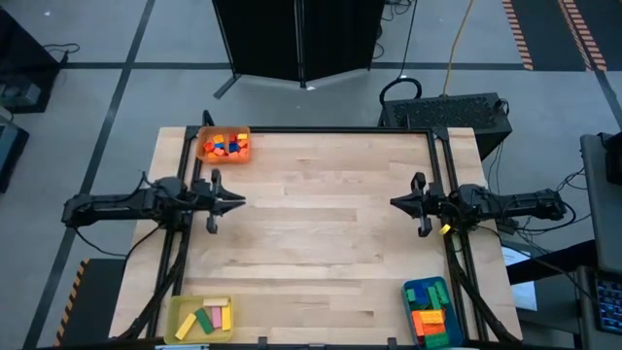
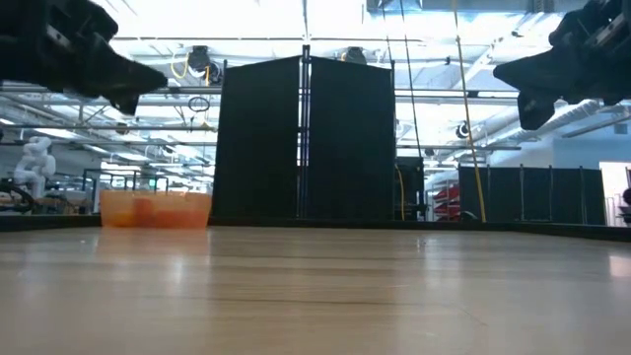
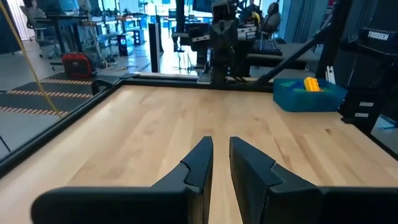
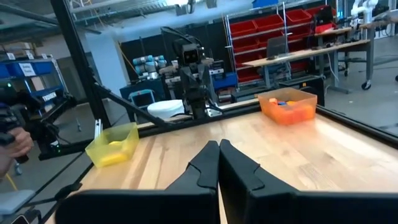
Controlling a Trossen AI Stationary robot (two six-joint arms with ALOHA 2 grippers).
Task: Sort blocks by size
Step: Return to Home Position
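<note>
The blocks lie sorted in three trays. The orange tray at the far left corner holds small red, yellow and blue ones. The yellow tray at the near left holds long, narrow ones. The blue tray at the near right holds chunky blocks. My left gripper hangs above the table's left side, pointing level toward the right, its fingers a narrow gap apart with nothing between them. My right gripper hangs above the right side, pointing left, shut on nothing.
A black frame rail runs around the wooden table top, whose middle is bare. A black screen stands behind the far edge. A person's hand shows beyond the table in the right wrist view.
</note>
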